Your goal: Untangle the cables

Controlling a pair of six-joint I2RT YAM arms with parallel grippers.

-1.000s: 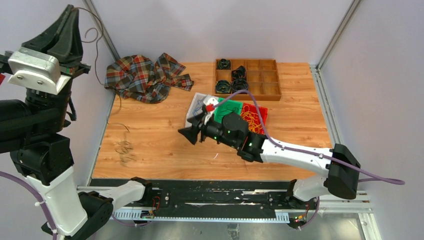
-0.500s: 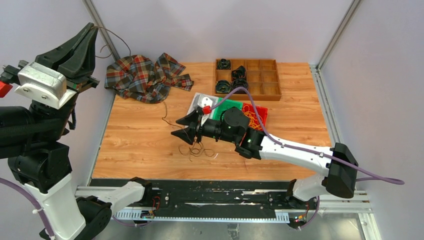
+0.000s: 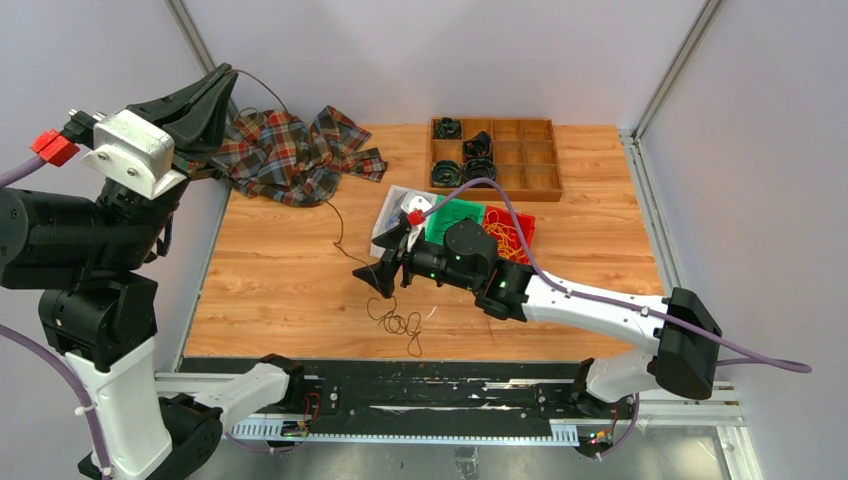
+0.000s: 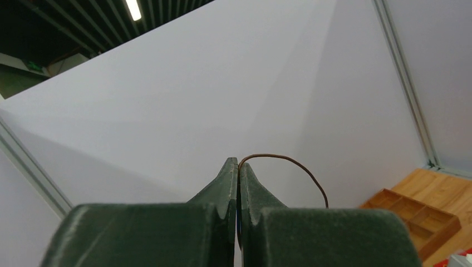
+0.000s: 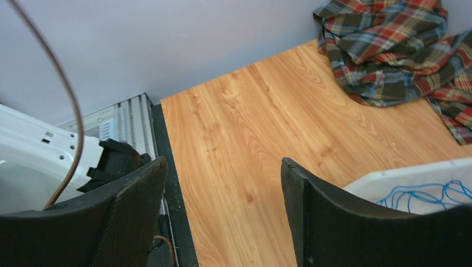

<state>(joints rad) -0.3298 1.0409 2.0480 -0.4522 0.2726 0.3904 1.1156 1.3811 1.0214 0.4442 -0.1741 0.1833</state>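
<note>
My left gripper (image 3: 228,72) is raised high at the left and shut on one end of a thin brown cable (image 3: 400,322). The cable arcs out of the shut tips (image 4: 239,164), drops past the cloth and ends in a small loose coil on the table near the front edge. My right gripper (image 3: 372,258) hovers over the middle of the table, well above and a little behind that coil. Its fingers (image 5: 133,211) stand wide apart with only bare wood between them, and the brown cable (image 5: 55,72) passes to their left. Blue cables (image 5: 423,194) lie in a white tray, and yellow-orange cables (image 3: 508,238) in a red tray.
A plaid cloth (image 3: 290,150) is bunched at the back left. A wooden compartment box (image 3: 520,180) holding black coiled rolls stands at the back. White (image 3: 385,225), green (image 3: 455,215) and red trays sit side by side behind my right gripper.
My left gripper swung right with the cable's end. The loose coil was dragged from the table's left to the front middle. My right jaws have spread wider.
</note>
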